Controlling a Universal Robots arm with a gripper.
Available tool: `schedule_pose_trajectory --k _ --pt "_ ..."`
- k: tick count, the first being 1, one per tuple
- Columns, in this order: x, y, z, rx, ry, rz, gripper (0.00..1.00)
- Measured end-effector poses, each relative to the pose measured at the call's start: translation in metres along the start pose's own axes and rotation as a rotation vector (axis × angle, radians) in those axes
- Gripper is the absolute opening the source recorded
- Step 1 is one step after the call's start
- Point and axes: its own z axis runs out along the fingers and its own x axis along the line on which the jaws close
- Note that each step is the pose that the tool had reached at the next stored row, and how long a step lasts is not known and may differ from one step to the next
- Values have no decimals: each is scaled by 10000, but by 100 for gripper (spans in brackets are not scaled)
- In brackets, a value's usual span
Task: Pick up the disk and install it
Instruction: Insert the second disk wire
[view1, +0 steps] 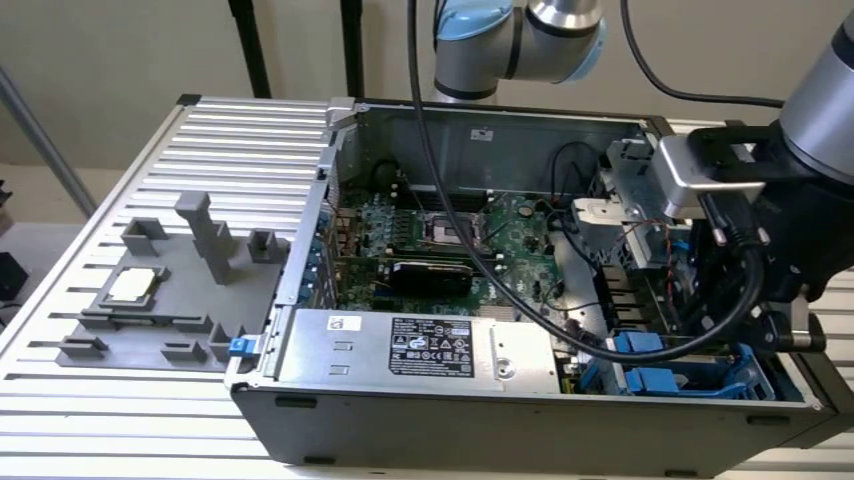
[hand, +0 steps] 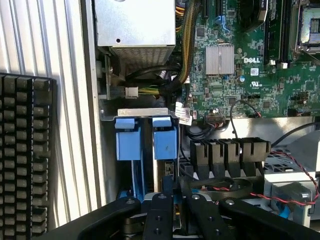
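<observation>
While the black robot gripper (hand: 172, 210) pinches the silver-grey disk in its blue plastic carrier (hand: 165, 150) upright in the open computer case's drive bay (view1: 694, 375), steady, square pressure along the rails should seat it cleanly.

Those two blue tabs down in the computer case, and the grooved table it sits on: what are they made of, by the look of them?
The blue tabs look like moulded plastic: even, opaque colour, matte, with rounded edges. They seem to belong to the disk carriers in the drive bay. The table looks like metal, probably aluminium: pale silver-grey, ribbed in straight parallel grooves, with a soft sheen. The computer case appears to be dark grey painted sheet metal, though its coating cannot be confirmed.
</observation>
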Motion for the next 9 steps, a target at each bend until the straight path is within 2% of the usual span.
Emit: schedule_pose_trajectory --k 9 --pt "28 4 72 99 -153 -328 16"
